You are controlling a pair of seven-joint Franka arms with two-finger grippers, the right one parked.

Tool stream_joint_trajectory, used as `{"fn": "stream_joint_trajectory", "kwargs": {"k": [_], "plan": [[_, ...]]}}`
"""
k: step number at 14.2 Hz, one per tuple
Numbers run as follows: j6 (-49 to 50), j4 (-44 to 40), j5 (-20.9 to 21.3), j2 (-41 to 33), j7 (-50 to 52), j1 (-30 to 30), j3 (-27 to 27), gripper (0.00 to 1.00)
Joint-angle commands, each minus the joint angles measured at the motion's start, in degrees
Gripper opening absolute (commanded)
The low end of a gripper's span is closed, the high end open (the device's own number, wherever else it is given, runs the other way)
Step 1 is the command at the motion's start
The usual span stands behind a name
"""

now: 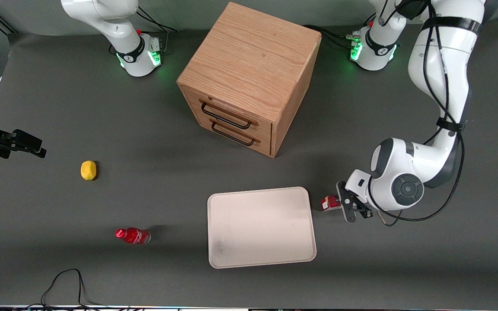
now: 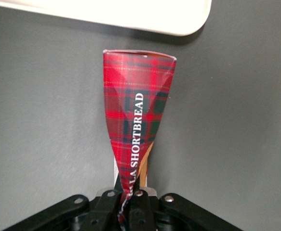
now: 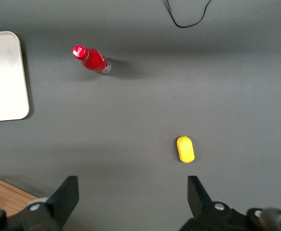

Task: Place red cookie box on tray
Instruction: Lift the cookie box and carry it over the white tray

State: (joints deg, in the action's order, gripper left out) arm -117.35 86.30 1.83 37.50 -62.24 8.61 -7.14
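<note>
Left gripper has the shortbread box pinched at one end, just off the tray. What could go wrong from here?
1. The gripper holds the red cookie box only at one end, and the card looks squeezed there; the long free end could swing or slip.
2. The box hangs beside the tray, not over it; released early, it lands on the table.
3. Carried low, it may catch the tray's rim.

You had the tray point(image 3: 5, 77) lying flat on the desk. A red bottle point(image 3: 92, 59) lay near it. A yellow lemon point(image 3: 185, 149) sat well apart.
</note>
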Motion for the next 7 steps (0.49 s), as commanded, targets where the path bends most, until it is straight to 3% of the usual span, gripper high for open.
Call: {"fn": "stream_joint_trajectory", "kwargs": {"k": [1, 7], "plan": [[6.8, -1.9, 0.7, -5.8, 1.7, 0.4, 0.3, 0.0], [20.9, -9.0, 0.8, -13.8, 1.7, -0.3, 0.6, 0.0]]}}
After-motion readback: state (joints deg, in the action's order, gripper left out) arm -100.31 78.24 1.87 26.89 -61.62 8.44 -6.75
